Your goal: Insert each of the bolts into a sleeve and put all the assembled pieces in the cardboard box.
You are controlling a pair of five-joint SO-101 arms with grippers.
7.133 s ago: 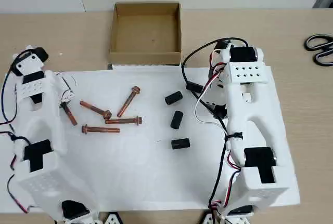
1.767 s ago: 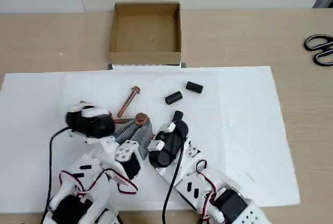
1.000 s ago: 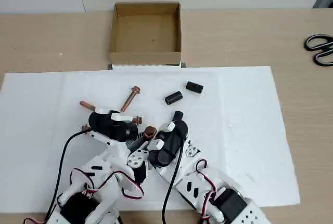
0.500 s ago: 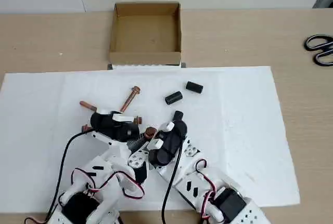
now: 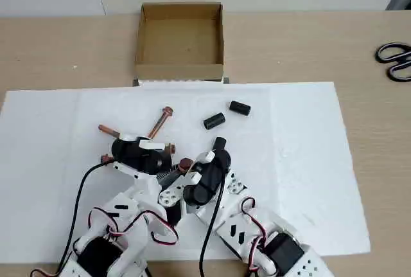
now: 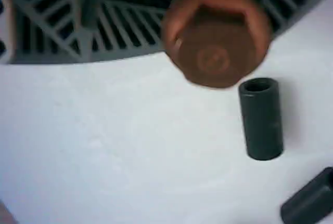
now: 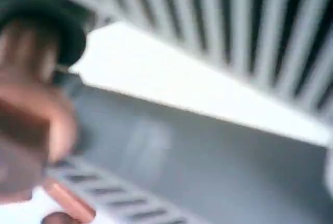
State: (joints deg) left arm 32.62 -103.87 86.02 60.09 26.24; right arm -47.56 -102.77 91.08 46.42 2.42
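In the high view both arms meet over the white sheet [image 5: 302, 161]. My left gripper [image 5: 178, 169] is shut on a copper bolt [image 5: 185, 163]; the left wrist view has its round head [image 6: 216, 42] between the grey jaws. My right gripper [image 5: 194, 175] faces it. In the right wrist view a dark sleeve [image 7: 44, 24] sits at its grey fingers [image 7: 234, 21], with copper bolt metal [image 7: 31, 130] blurred right beside it. Loose sleeves [image 5: 214, 121] [image 5: 239, 107] lie farther back, one [image 5: 219, 142] half hidden by the right arm. The cardboard box [image 5: 180, 68] stands behind the sheet.
Loose bolts lie left of the grippers: one slanted [image 5: 159, 125], one [image 5: 108, 130] partly under the left arm, another's end [image 5: 105, 158]. Scissors [image 5: 395, 60] rest at the table's far right. The sheet's far right is bare.
Both arms came in from the sides to the sheet's middle, the left one carrying a bolt. In the last second the bolt head has hardly moved.
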